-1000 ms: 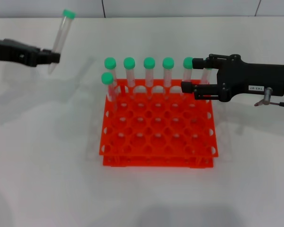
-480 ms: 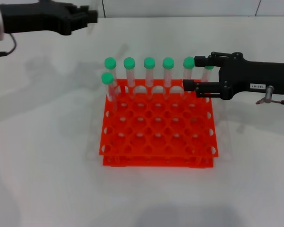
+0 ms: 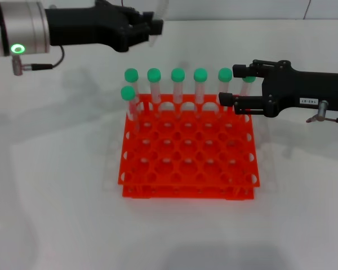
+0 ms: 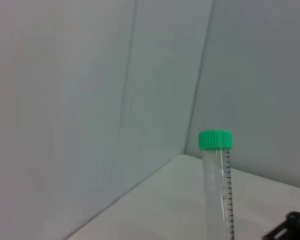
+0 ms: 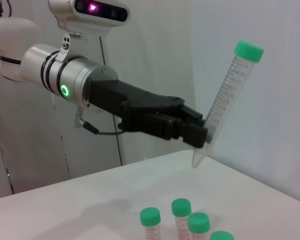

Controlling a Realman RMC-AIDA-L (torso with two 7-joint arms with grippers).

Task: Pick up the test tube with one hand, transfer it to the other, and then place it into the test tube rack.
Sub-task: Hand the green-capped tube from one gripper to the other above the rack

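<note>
Unlabelled black left gripper [image 5: 202, 137] fingers clamped on slim clear green-capped test tube [image 5: 225, 97]; white-labelled black right gripper [image 3: 230, 85] fingers apart over orange-red gridded rack [image 3: 188, 163] far corner

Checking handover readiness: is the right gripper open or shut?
Open: the right gripper shows a clear gap between its fingers, beside the test tube rack.
</note>
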